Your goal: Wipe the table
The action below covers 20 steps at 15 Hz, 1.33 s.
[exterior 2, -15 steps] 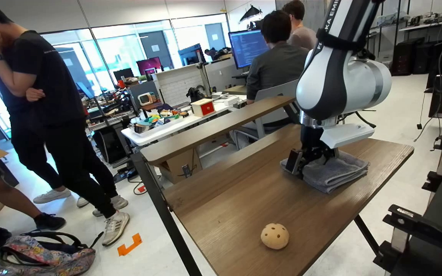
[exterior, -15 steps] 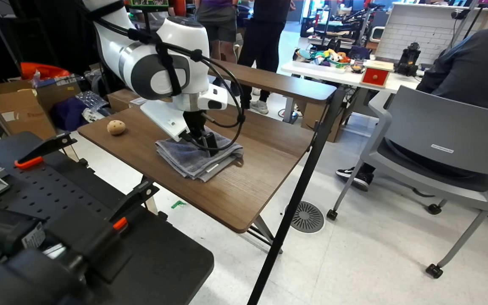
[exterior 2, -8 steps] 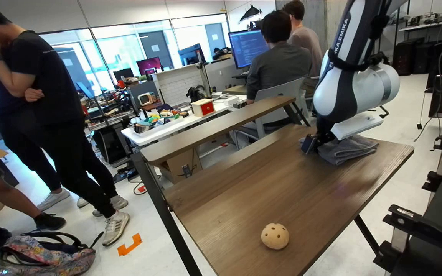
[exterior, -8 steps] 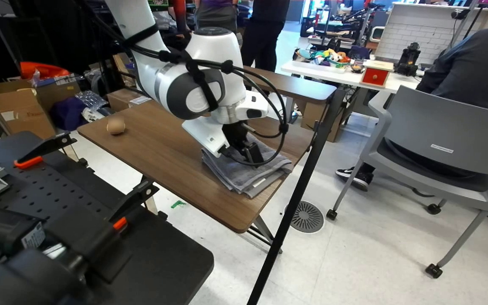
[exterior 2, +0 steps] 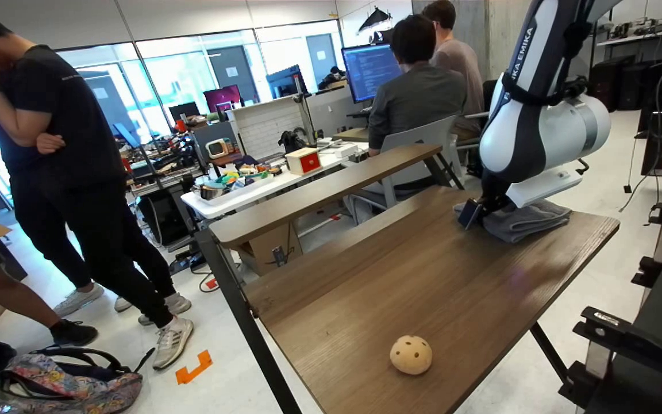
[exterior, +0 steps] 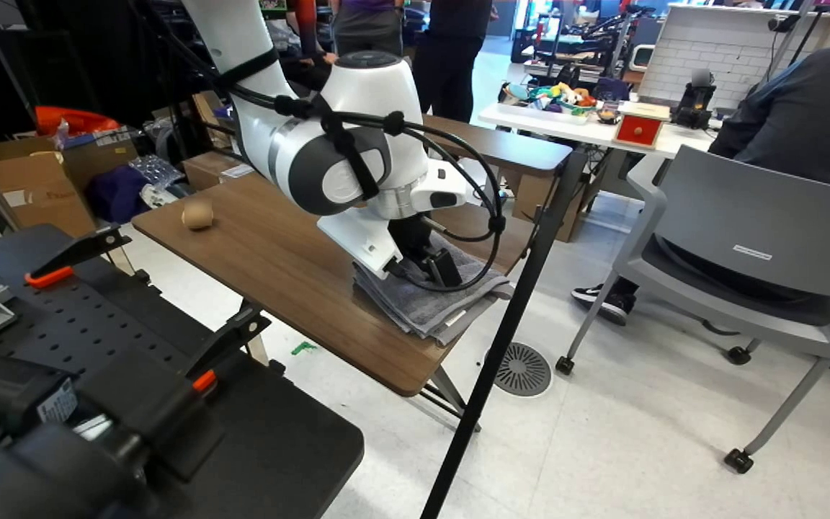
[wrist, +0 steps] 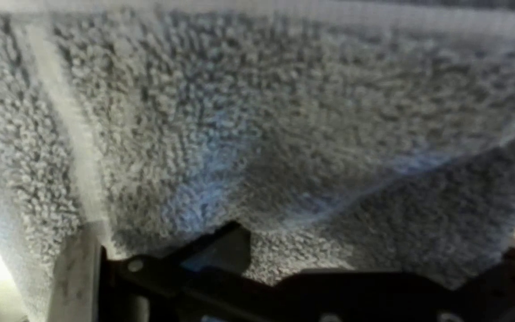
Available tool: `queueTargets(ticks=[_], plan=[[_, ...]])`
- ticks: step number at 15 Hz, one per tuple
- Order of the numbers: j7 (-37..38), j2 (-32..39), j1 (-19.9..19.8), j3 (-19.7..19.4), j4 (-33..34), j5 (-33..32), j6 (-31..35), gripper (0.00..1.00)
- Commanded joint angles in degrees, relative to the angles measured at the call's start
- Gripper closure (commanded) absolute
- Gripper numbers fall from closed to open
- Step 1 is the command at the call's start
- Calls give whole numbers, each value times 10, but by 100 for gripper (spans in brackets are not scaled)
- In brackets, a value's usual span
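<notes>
Hiding some table: grey towel.

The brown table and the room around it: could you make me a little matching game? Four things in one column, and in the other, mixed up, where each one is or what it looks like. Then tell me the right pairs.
Things:
1. Towel
2. Round thing
3. Small box
4. Backpack

Where or how:
A. Patterned, on the floor
B. Red-fronted, on the white table
C. Grey, folded in layers, under the robot arm
D. Tan with dark spots, on the brown table

Right pairs: 1-C, 2-D, 3-B, 4-A
</notes>
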Motion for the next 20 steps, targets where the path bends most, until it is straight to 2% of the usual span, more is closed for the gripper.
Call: queueTargets(ticks=[1, 4, 7, 11, 12, 13, 15, 19, 20], plan=[[-57, 4, -119, 146, -63, -36, 74, 0], [-70, 35, -213, 252, -88, -82, 120, 0], [-56, 83, -251, 300, -78, -131, 163, 0], [-23, 112, -238, 285, -34, -176, 202, 0], [-16, 97, -221, 269, -34, -177, 197, 0], [-7, 64, -231, 275, -68, -181, 194, 0], [-2, 64, -229, 273, -65, -185, 194, 0], [21, -41, -138, 189, -91, -123, 113, 0], [29, -53, -133, 188, -89, -118, 92, 0]])
